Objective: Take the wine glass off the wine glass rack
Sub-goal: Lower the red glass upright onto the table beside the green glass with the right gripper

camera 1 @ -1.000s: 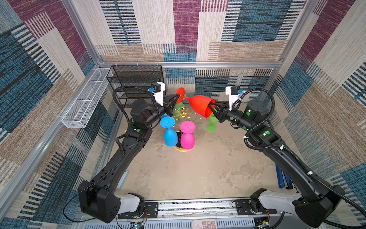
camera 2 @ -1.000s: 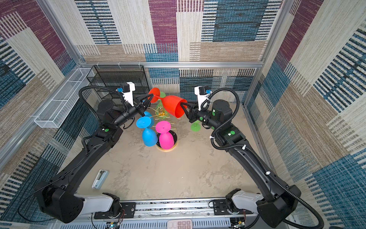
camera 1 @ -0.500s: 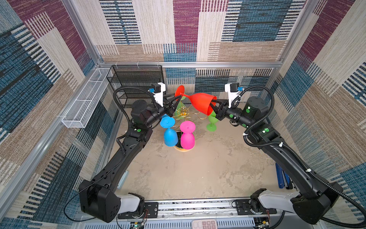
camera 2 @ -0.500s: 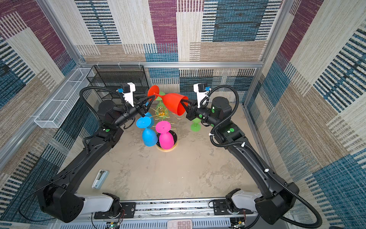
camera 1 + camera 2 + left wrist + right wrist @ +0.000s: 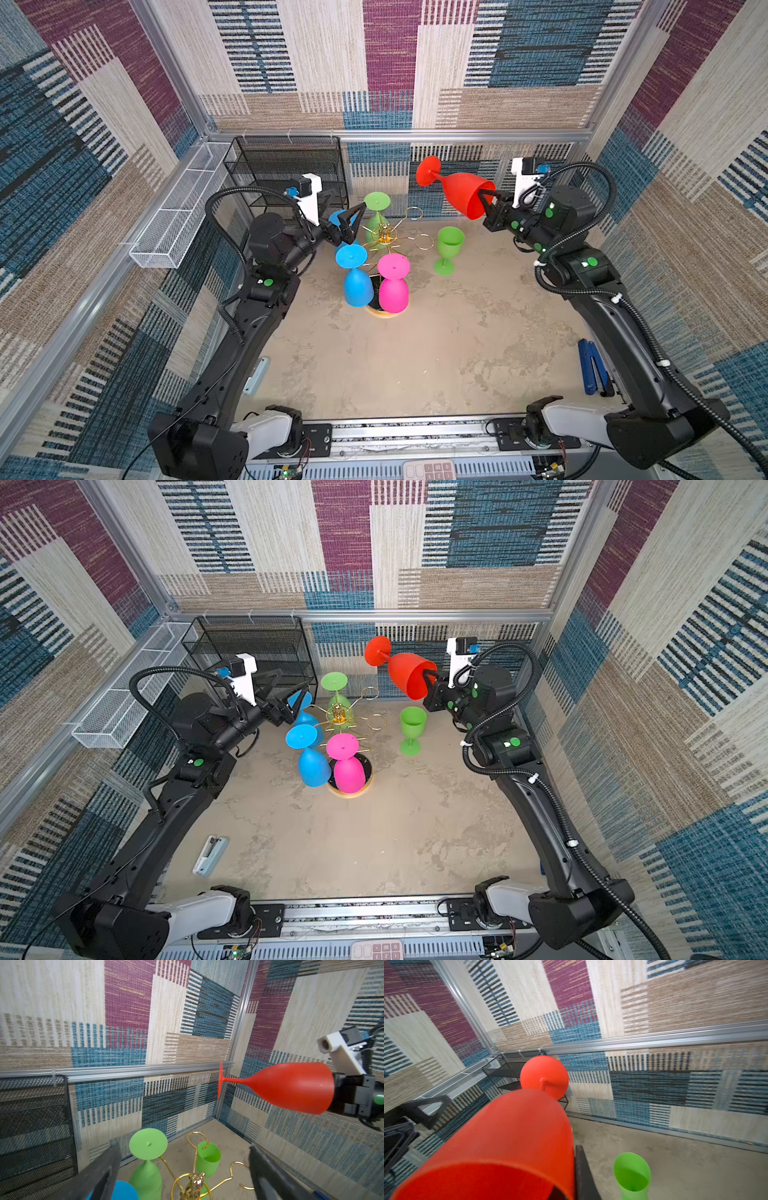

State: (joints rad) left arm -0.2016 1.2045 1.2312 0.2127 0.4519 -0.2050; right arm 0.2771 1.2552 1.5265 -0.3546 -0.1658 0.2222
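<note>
A red wine glass (image 5: 459, 193) (image 5: 405, 673) hangs sideways in the air, right of and above the wine glass rack, its foot pointing at the back wall. My right gripper (image 5: 482, 200) (image 5: 426, 676) (image 5: 571, 1178) is shut on the rim of its bowl (image 5: 508, 1136). The gold wire wine glass rack (image 5: 384, 235) (image 5: 338, 717) (image 5: 193, 1184) stands mid-table with blue (image 5: 355, 282), pink (image 5: 392, 286) and green (image 5: 376, 208) glasses hanging upside down. My left gripper (image 5: 347, 208) (image 5: 293, 683) (image 5: 185, 1157) is open and empty just left of the rack top.
A green glass (image 5: 449, 249) (image 5: 632, 1176) stands upright on the table right of the rack. A black mesh shelf (image 5: 286, 174) and a white wire basket (image 5: 178, 216) are at the back left. Small blue items lie near the right wall (image 5: 592, 370) and left front (image 5: 210, 854).
My left gripper opened and let go of the red glass's foot. The right gripper, shut on the rim, carried the glass rightward and up, away from the rack.
</note>
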